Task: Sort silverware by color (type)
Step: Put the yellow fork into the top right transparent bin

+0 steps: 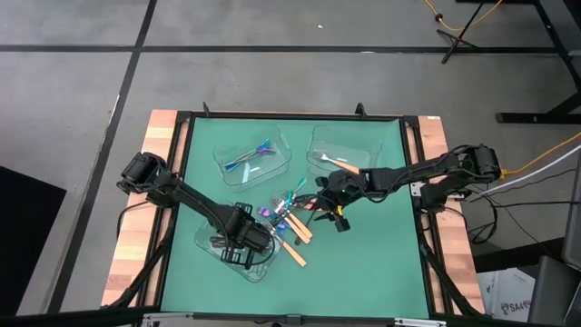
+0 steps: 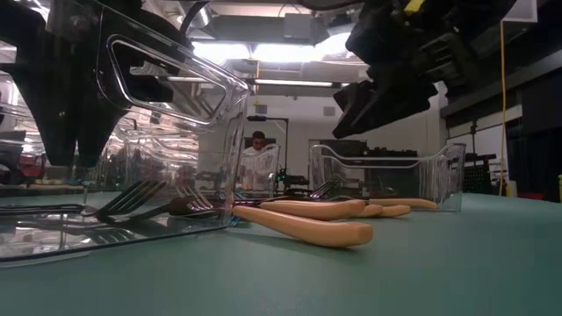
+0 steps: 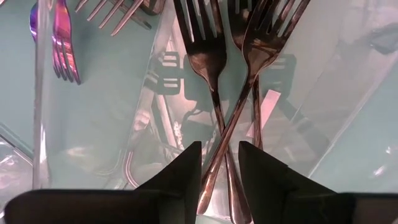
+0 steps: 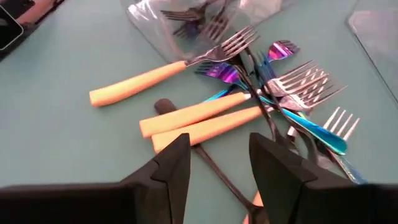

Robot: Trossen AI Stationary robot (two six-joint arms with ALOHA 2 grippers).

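The left gripper (image 3: 219,177), fingers apart, hangs over two crossed dark metal forks (image 3: 214,68) in the clear plastic tray (image 1: 211,243) near the table's front edge. The right gripper (image 4: 219,155), also partly open, hovers over the orange-handled forks (image 4: 199,115) mid-table.

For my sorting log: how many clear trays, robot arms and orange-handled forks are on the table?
Trays: 3
Arms: 2
Orange-handled forks: 5 (4 loose, 1 in a tray)
Total: 10
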